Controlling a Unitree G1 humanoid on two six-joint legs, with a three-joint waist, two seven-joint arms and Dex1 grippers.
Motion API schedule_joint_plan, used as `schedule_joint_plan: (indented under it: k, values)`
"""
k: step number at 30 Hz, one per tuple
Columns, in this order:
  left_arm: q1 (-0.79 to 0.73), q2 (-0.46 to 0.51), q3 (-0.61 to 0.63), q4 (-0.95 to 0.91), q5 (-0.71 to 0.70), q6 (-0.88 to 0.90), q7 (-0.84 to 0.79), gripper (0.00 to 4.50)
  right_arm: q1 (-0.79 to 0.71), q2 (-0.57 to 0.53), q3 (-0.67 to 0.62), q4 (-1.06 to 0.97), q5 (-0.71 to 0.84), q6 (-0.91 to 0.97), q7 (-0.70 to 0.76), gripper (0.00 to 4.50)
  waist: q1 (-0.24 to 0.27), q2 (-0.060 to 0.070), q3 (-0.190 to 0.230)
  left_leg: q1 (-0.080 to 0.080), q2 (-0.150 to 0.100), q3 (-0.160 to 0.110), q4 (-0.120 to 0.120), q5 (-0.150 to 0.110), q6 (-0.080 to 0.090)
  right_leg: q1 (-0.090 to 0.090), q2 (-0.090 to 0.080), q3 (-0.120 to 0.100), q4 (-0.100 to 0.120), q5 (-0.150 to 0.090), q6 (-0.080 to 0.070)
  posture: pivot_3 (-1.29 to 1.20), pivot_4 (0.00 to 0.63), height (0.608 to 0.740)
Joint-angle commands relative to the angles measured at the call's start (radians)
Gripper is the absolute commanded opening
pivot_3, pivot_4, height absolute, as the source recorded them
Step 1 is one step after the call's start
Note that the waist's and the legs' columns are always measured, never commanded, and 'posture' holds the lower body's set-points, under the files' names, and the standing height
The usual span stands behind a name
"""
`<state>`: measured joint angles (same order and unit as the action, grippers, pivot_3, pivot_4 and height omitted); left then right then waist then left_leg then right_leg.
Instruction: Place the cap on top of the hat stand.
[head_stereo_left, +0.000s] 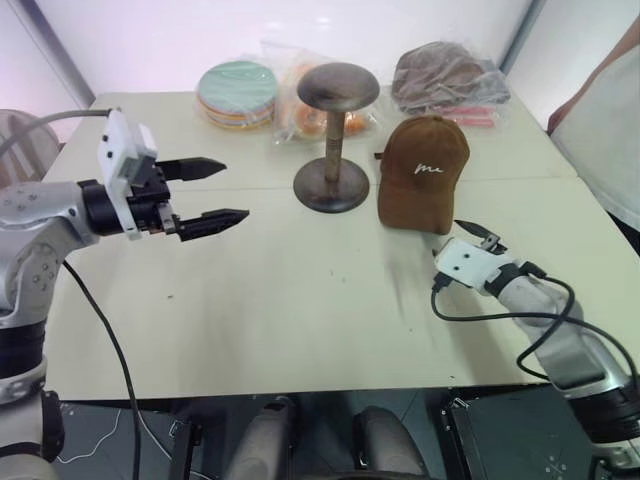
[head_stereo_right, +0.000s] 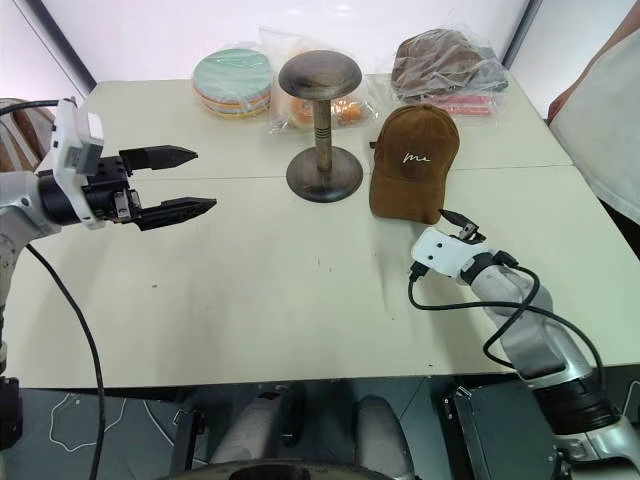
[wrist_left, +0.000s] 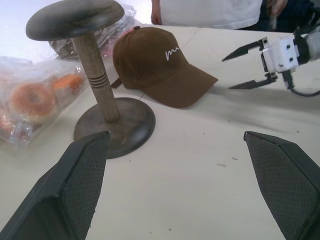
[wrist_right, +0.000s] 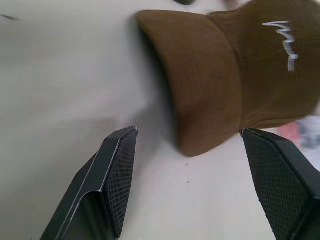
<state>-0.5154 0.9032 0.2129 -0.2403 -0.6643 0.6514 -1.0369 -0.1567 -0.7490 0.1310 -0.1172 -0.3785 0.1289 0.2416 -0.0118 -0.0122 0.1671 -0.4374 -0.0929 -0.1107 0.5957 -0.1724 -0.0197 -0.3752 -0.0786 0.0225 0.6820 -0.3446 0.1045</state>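
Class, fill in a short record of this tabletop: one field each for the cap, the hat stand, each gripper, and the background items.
cap: brown cap with white script, resting on the table, beside the stand, brim toward the robot
hat stand: dark wooden hat stand, upright, domed top bare
right gripper: right gripper open, low, just short of the brim, holding nothing
left gripper: left gripper open, raised, apart from the stand
background: stack of colourful discs; plastic-wrapped darker cap
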Motion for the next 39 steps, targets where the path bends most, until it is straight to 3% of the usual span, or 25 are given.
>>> schedule_joint_plan:
  k: [1,13,28,31,36,39]
  values:
    - [0.002,0.022,0.038,-0.036,-0.018,0.008,0.009,4.5,0.0,0.043,-0.005,0.024,-0.079,-0.043,-0.103,3.37,-0.001,0.0,0.0,0.0,0.0,0.0,0.0,0.0,0.0,0.0,0.0,0.0,0.0,0.0,0.0,0.0,0.15,0.74]
    - [0.022,0.047,0.063,-0.063,-0.029,0.031,0.022,4.5,-0.081,0.16,0.017,0.293,-0.173,-0.102,-0.28,3.37,-0.005,-0.002,-0.001,0.003,0.0,0.0,0.0,0.0,0.0,0.002,0.001,0.0,0.001,0.0,0.0,0.0,0.15,0.74]
    - [0.054,0.053,0.085,-0.092,-0.038,0.035,0.051,4.5,-0.225,0.23,0.049,0.552,-0.203,-0.159,-0.382,3.37,-0.008,-0.003,-0.002,0.011,0.0,0.0,-0.001,0.0,0.001,0.01,0.001,0.001,0.001,0.0,0.0,0.0,0.15,0.74]
    - [0.061,0.053,0.089,-0.096,-0.038,0.033,0.055,4.5,-0.232,0.233,0.059,0.569,-0.207,-0.18,-0.391,2.48,-0.007,-0.003,-0.002,0.012,0.0,0.0,-0.001,0.0,0.001,0.011,0.001,0.001,0.001,0.0,0.0,0.0,0.15,0.74]
    - [0.068,0.053,0.094,-0.101,-0.041,0.033,0.061,4.5,-0.239,0.238,0.069,0.579,-0.211,-0.2,-0.408,0.04,-0.013,-0.007,-0.004,0.013,0.001,0.0,-0.001,0.0,0.001,0.011,0.002,0.001,0.001,0.0,0.0,0.0,0.15,0.74]
    - [0.069,0.053,0.094,-0.101,-0.042,0.033,0.064,4.5,-0.239,0.239,0.069,0.58,-0.211,-0.209,-0.418,0.04,-0.015,-0.007,-0.004,0.014,0.001,0.0,-0.003,-0.001,0.002,0.012,0.002,0.001,0.001,0.0,-0.001,0.0,0.15,0.74]
